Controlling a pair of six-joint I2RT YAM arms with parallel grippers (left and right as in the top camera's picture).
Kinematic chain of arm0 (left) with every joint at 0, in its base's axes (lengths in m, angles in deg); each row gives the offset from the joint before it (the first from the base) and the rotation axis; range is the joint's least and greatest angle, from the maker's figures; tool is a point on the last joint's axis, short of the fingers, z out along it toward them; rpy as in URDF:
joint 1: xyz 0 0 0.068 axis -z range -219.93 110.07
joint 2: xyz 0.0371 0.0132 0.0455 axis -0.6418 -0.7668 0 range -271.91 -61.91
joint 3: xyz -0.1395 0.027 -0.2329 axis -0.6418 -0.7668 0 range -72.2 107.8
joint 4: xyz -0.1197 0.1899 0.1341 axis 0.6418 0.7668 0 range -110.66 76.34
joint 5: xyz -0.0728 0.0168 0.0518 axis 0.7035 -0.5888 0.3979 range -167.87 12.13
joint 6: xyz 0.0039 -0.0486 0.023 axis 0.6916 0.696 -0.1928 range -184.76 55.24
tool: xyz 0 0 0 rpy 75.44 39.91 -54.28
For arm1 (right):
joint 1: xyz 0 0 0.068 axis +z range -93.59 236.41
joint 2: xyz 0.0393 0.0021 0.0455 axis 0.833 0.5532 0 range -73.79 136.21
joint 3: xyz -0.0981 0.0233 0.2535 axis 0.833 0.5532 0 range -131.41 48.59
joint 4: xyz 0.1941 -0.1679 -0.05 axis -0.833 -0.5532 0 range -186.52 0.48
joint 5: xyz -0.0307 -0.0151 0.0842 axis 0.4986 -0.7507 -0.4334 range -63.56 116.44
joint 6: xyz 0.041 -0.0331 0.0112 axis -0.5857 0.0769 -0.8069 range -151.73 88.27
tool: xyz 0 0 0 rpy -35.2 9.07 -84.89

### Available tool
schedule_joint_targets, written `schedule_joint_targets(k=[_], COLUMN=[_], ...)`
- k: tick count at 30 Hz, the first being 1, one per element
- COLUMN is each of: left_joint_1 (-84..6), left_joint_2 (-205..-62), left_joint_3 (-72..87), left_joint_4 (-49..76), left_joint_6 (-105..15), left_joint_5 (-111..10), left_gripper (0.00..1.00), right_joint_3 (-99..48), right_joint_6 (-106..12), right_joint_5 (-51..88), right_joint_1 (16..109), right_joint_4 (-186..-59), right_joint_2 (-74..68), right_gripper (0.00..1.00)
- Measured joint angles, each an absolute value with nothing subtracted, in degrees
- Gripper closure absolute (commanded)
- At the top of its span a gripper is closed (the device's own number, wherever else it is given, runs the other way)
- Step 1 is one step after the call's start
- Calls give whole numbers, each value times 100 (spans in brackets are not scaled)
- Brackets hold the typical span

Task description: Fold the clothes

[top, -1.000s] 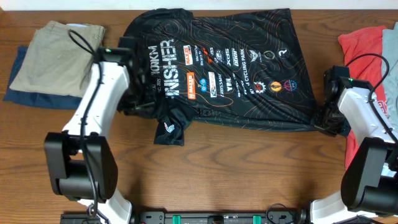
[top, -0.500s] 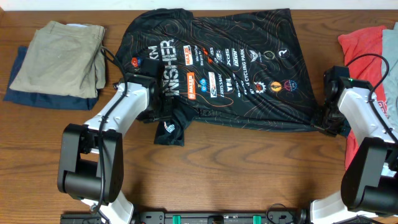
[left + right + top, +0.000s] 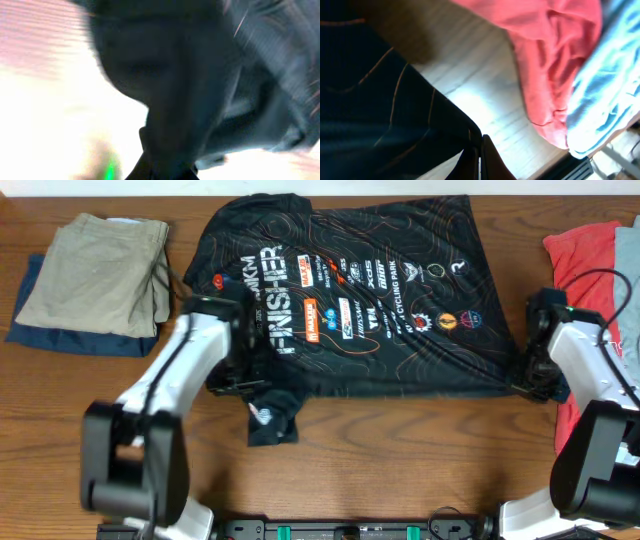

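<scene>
Right gripper (image 3: 481, 156) pinched together on the right hem corner of the black jersey (image 3: 380, 330); left gripper (image 3: 236, 377) at its left edge, grip unreadable through blur; jersey spread on wooden table (image 3: 400, 470)

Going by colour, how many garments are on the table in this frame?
black jersey: 1
beige garment: 1
navy garment: 1
red garment: 1
light blue garment: 1
Total: 5
</scene>
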State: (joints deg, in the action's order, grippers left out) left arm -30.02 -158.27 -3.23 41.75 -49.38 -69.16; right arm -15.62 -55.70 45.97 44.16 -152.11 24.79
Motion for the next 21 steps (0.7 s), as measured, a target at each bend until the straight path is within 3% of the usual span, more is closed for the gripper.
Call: schedule_joint_targets(k=[7,15,21], left_joint_1=[-3378,-3375,-3380], left_joint_2=[-14465,-14174,-14172], left_joint_3=[-153,-153,-153], left_joint_4=[4894,5902,5230], left_joint_6=[-4820,-4803,-4798], left_joint_5=[-6702,-6430,-6426], left_gripper=[94,94,93], right_joint_3=[-1557,-1553,-1551], right_joint_6=[-5570,-5570,-5561], right_joint_5=[4595,4602,4543], right_joint_1=[4031,4025,4025], right_joint_4=[-15554,-15932,-15720], right_joint_2=[2479,2479,2479], right_gripper=[99,99,99])
